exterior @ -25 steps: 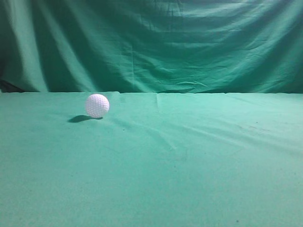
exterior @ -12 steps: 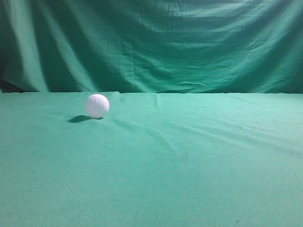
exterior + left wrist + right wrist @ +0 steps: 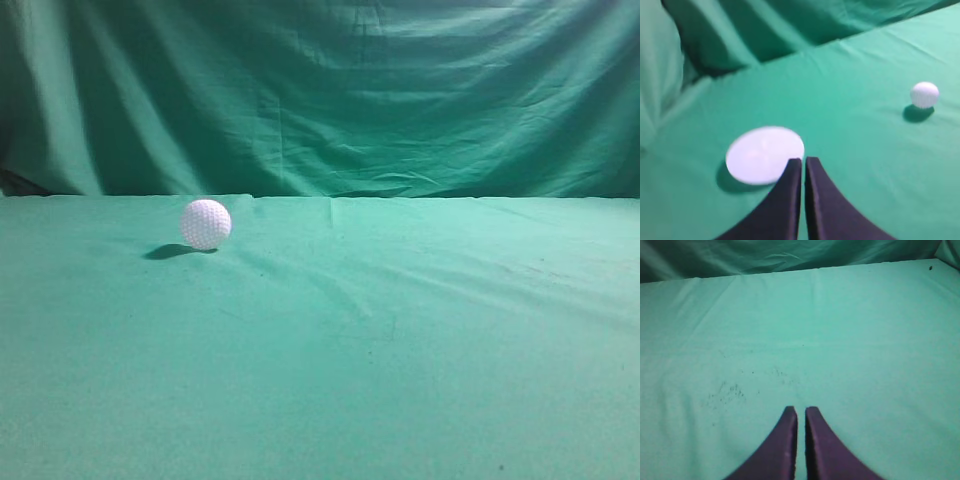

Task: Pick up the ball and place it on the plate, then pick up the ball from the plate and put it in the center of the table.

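The white dimpled ball (image 3: 206, 223) rests on the green table (image 3: 400, 350), left of centre, far from the camera. It also shows in the left wrist view (image 3: 924, 94) at the right. A white round plate (image 3: 760, 152) lies on the cloth just ahead-left of my left gripper (image 3: 803, 161), which is shut and empty, well apart from the ball. My right gripper (image 3: 801, 411) is shut and empty over bare cloth. No gripper shows in the exterior view. The plate is out of the exterior view.
A darker green draped backdrop (image 3: 320, 90) hangs behind the table's back edge. A fold of that cloth bulges at the left in the left wrist view (image 3: 660, 70). Faint dark specks mark the cloth ahead of my right gripper (image 3: 725, 390).
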